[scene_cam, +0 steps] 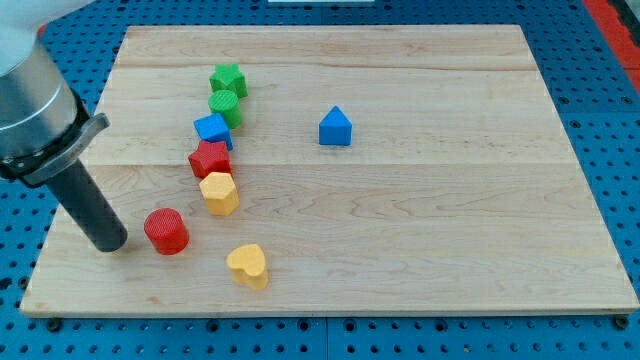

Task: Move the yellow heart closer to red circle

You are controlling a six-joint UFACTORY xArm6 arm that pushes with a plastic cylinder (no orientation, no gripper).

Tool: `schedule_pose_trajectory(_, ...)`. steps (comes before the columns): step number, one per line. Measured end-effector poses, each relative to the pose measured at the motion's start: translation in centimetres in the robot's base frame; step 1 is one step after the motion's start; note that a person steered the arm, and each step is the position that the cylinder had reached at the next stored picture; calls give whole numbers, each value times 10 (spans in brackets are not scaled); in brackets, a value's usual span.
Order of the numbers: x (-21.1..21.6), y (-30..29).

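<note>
The yellow heart lies near the board's bottom edge, left of centre. The red circle stands up and to the left of it, a short gap between them. My tip rests on the board just left of the red circle, close to it but apart, and well left of the yellow heart. The dark rod rises from the tip toward the view's upper left.
A column of blocks runs above the red circle: yellow hexagon, red block, blue block, green circle, green star. A blue house-shaped block sits alone mid-board. The wooden board lies on a blue pegboard.
</note>
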State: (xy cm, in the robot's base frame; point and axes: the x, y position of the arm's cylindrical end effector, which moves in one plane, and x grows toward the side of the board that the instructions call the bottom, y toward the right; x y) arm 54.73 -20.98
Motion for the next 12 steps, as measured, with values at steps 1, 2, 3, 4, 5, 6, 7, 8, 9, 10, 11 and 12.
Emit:
schedule_pose_trajectory(1,0,23)
schedule_pose_trajectory(2,0,50)
schedule_pose_trajectory(3,0,69)
schedule_pose_trajectory(4,34,33)
schedule_pose_trajectory(5,72,42)
schedule_pose_trajectory(6,71,67)
schedule_pose_trajectory(7,71,155)
schedule_pose_trajectory(8,71,173)
schedule_pose_trajectory(9,71,145)
schedule_pose_trajectory(10,71,144)
schedule_pose_trajectory(11,70,158)
schedule_pose_trajectory(12,64,213)
